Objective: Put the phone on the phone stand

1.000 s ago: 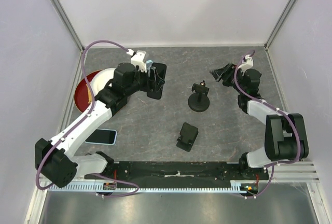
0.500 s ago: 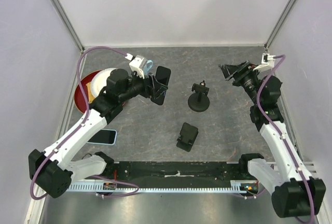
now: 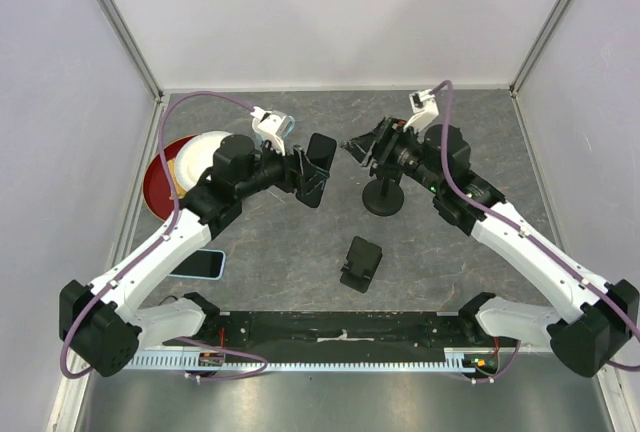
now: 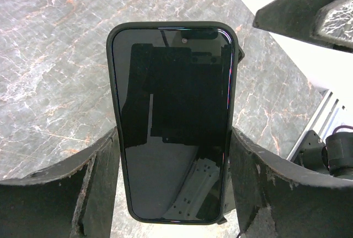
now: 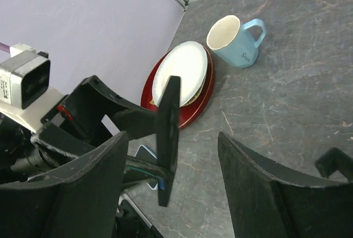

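Here: phone point(image 3: 319, 166), grey tabletop point(image 3: 285, 237), pale walls point(image 3: 340, 12).

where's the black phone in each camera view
top external: black phone just left of centre, held off the table.
left wrist: black phone fills the centre, screen to camera.
right wrist: black phone edge-on, lower centre-left.
shared landmark: left gripper clamped on it.
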`<state>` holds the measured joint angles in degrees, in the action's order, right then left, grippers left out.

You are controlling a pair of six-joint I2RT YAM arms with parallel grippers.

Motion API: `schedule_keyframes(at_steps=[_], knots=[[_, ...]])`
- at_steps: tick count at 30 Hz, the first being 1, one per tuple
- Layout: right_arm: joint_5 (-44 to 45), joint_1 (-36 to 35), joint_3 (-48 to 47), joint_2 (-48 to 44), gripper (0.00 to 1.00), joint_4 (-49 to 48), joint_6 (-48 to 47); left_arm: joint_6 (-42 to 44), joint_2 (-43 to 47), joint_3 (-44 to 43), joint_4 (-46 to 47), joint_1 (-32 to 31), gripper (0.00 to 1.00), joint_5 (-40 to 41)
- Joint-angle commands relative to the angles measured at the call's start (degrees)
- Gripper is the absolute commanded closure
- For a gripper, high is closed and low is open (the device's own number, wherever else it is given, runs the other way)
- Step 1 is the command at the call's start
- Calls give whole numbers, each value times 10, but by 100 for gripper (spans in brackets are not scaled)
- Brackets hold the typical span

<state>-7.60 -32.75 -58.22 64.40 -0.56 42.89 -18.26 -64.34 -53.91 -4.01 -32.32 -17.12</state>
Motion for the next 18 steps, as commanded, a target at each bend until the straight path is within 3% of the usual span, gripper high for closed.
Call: schedule_keyframes(at_steps=[1,8,18], knots=[[72,-42,-67,32,28,45,-10,13,-4,-4,69,-17,98,-26],[101,-75,-90,64,42,67,7,38,-4,-1,66,-45,98,-5],[136,-118,-111,114,50,109,5,76,-11,-9,44,-91,98,59]])
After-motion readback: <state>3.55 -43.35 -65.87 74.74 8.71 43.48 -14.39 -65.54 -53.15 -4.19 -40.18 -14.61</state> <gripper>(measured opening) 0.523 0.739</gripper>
